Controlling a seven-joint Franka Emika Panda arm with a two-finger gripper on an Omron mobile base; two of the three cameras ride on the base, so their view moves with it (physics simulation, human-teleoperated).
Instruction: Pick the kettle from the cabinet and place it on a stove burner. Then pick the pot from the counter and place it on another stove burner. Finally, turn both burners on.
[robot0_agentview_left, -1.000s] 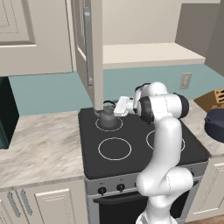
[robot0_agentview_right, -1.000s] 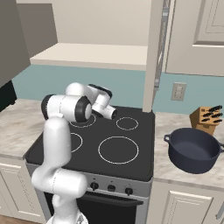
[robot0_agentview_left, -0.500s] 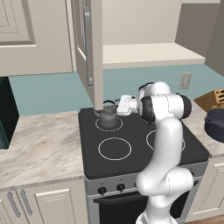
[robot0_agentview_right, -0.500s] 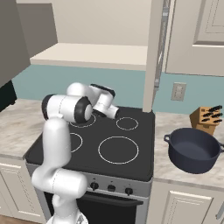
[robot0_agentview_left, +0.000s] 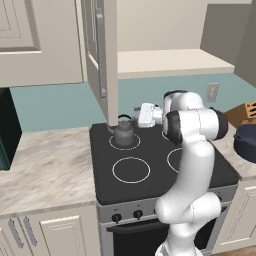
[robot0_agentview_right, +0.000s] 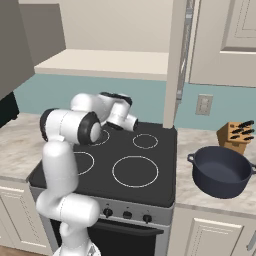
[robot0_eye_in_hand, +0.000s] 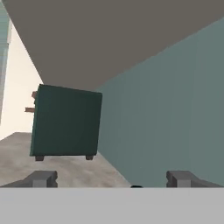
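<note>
Kettle (robot0_agentview_left: 123, 134) parked on back-left burner (robot0_agentview_left: 124, 142) of cooktop (robot0_agentview_left: 155, 175), so that part looks sorted. My gripper (robot0_agentview_left: 142, 114) just beside it, fingers spread wide, nothing pinched. Pot (robot0_agentview_right: 220, 171) sits on counter (robot0_agentview_right: 186, 187) off cooktop's right edge, well apart, so next reach goes right, across the stove.

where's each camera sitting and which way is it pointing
Left base view: behind the arm's left, looking down at the cooktop and kettle; white arm at right.
Right base view: behind its right, same cooktop, pot on the counter; arm at left.
Hand view: along the open gripper toward a dark green box and teal wall.
Both base views share the stove.
</note>
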